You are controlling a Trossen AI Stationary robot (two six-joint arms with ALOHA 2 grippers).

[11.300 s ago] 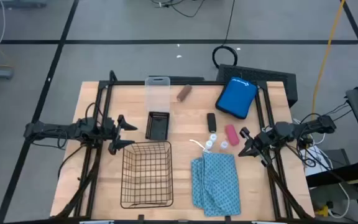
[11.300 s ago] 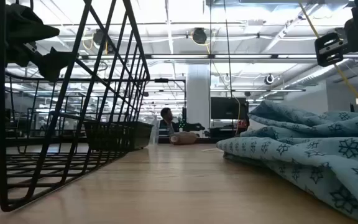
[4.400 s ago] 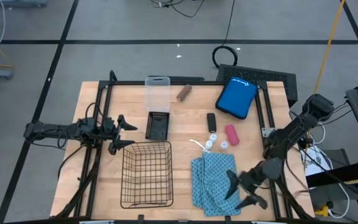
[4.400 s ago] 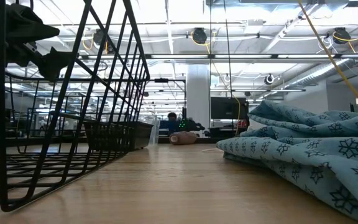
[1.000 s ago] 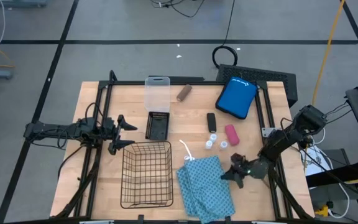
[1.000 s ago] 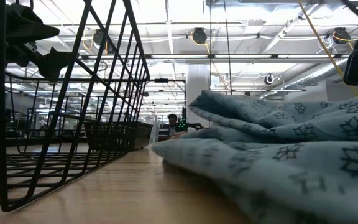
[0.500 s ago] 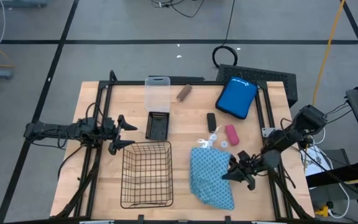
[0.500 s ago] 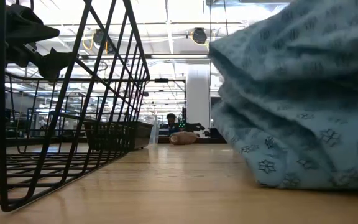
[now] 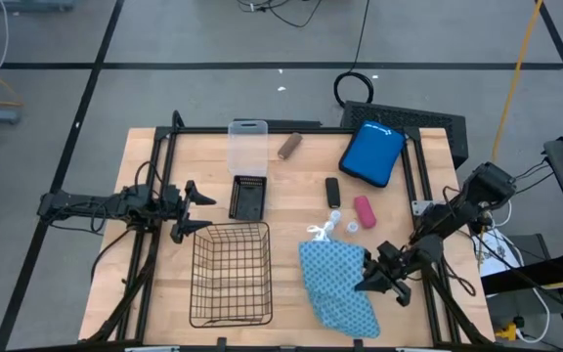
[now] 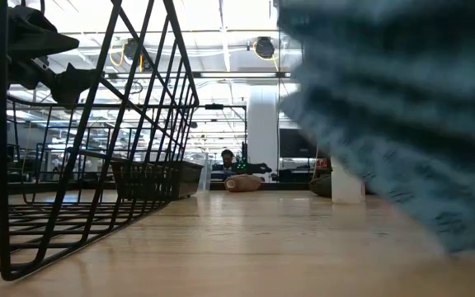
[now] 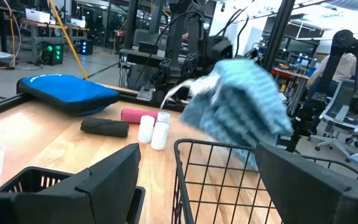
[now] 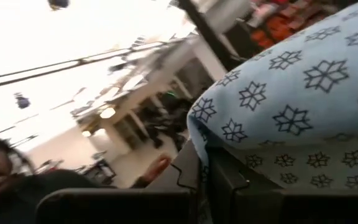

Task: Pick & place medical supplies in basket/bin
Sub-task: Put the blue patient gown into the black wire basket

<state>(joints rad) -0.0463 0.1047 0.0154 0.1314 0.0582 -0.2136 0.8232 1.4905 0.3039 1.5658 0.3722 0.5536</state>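
Wire basket (image 9: 231,273), holding nothing, is sitting beside the teal cloth (image 9: 334,284) (clamped in the right gripper (image 9: 369,277), off the table), while the left gripper (image 9: 196,206) is waiting, fingers apart.

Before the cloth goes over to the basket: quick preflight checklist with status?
1. Grip: right hand is shut on the cloth, pinching its right edge. Ok.
2. Lift: cloth hangs clear of the tabletop in the low view. Ok.
3. Basket free to receive: nothing shows inside the mesh from above. Ok.
4. Left hand out of the way: open, parked at the basket's upper left corner, close to the rim. Cannot tell if it clears the drop.
5. Loose items: vials sit just beyond the cloth's top edge, with a white cord trailing there. Cannot tell if the cloth touches them.
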